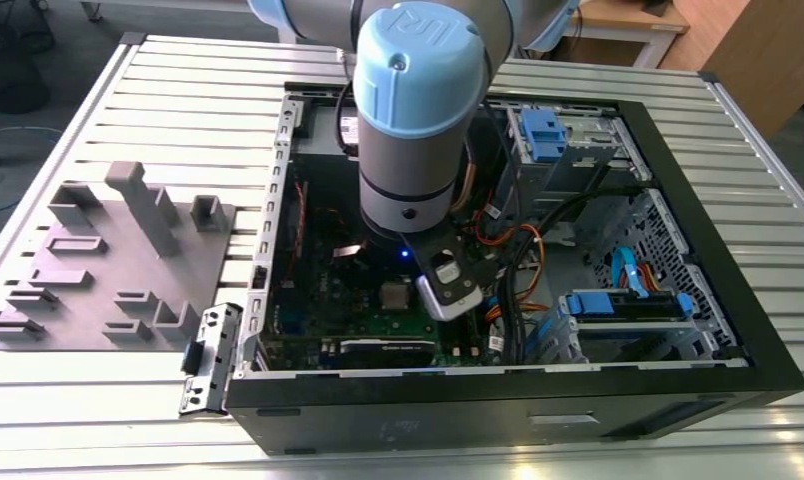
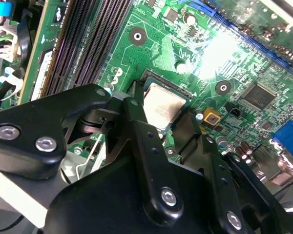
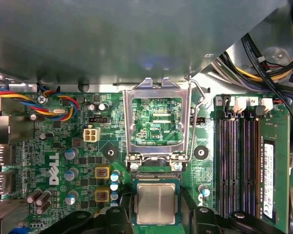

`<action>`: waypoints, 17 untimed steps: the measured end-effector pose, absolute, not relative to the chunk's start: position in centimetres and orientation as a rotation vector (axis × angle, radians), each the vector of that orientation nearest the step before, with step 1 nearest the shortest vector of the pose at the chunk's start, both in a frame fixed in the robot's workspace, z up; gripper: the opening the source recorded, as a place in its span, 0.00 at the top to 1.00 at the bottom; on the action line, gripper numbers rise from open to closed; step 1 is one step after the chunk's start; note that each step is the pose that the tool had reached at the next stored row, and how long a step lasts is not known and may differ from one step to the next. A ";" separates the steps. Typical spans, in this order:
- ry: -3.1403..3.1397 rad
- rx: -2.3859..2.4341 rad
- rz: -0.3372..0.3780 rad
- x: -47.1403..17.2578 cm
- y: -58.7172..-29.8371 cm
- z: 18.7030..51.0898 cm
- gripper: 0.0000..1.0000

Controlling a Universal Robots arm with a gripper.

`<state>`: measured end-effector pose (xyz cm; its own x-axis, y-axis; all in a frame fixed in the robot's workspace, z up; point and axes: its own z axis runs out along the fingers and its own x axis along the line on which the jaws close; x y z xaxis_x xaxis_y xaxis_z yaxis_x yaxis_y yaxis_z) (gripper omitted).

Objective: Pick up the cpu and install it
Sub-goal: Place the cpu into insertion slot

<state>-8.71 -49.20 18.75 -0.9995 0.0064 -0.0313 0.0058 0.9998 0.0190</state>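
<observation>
Reaching down into the open computer case (image 1: 509, 405) on the slatted table (image 1: 162, 70), the arm (image 1: 416, 110) stands over the green motherboard (image 1: 375, 325). At the exterior view's left of the case a grey plastic tray (image 1: 109, 260) with upright blocks lies on the table; the arm's bulk hides part of the board here.

Both wrist views look at the board from close up. The pincer (image 3: 156, 217) is clamped on the cpu (image 3: 156, 197), one black finger (image 3: 123, 214) against each of two opposite edges. The chip lies flat and level at the socket, silvery top up. In the first wrist view the shiny socket frame (image 3: 158, 92) stands swung open just beyond the cpu, with memory slots (image 3: 237, 161) to one side. In the second wrist view the finger (image 2: 136, 105) and its linkage cover part of the chip (image 2: 163, 107).
</observation>
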 end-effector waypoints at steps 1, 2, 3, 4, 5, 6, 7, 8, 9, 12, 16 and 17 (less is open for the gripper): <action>3.110 0.010 0.029 -8.7 -49.2 18.7 0.53; 3.110 0.010 0.029 -8.7 -49.2 18.7 0.53; 3.110 0.010 0.029 -8.7 -49.2 18.7 0.53; 3.110 0.010 0.029 -8.7 -49.2 18.7 0.53; 3.110 0.010 0.029 -8.7 -49.2 18.7 0.53; 3.110 0.010 0.029 -8.7 -49.2 18.8 0.53; 3.110 0.010 0.029 -8.7 -49.2 18.7 0.53; 3.110 0.010 0.029 -8.7 -49.2 18.7 0.53; 3.110 0.010 0.029 -8.7 -49.2 18.7 0.53; 3.110 0.010 0.029 -8.6 -49.2 18.7 0.53; 3.110 0.009 0.030 -8.6 -49.2 18.7 0.53; 3.109 0.009 0.030 -8.6 -49.2 18.7 0.52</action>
<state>-8.61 -49.19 18.73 -0.9995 0.0063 -0.0319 0.0057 0.9998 0.0194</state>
